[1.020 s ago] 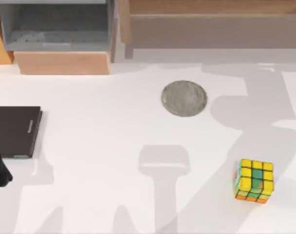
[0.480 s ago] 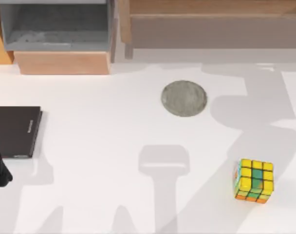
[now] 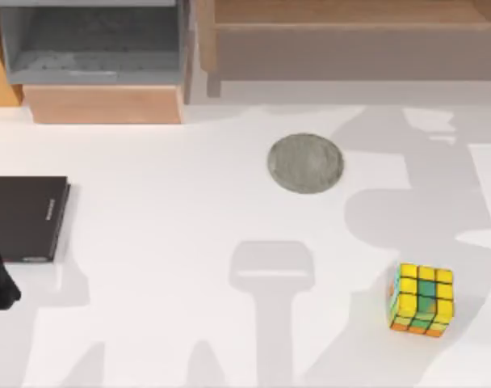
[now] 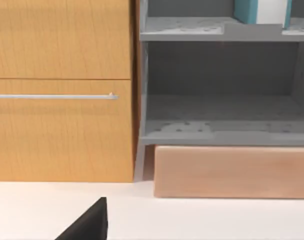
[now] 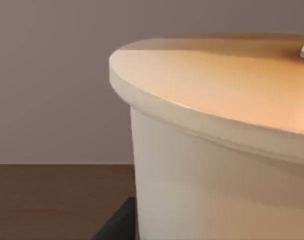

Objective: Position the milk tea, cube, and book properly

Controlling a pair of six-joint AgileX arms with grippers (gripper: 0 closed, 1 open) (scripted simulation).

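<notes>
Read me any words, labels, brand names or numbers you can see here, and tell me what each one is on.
Black slab, top view's left: small pale lettering near its right edge, too small to read.
Cube: coloured squares only, no text.
Grey disc: no text.
Milk tea in the right wrist view: no label on the part seen.
Book on the shelf in the left wrist view: no readable text.

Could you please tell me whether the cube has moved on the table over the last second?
No. The cube sits at the same spot, down and right of the grey disc, in the top view.
</notes>
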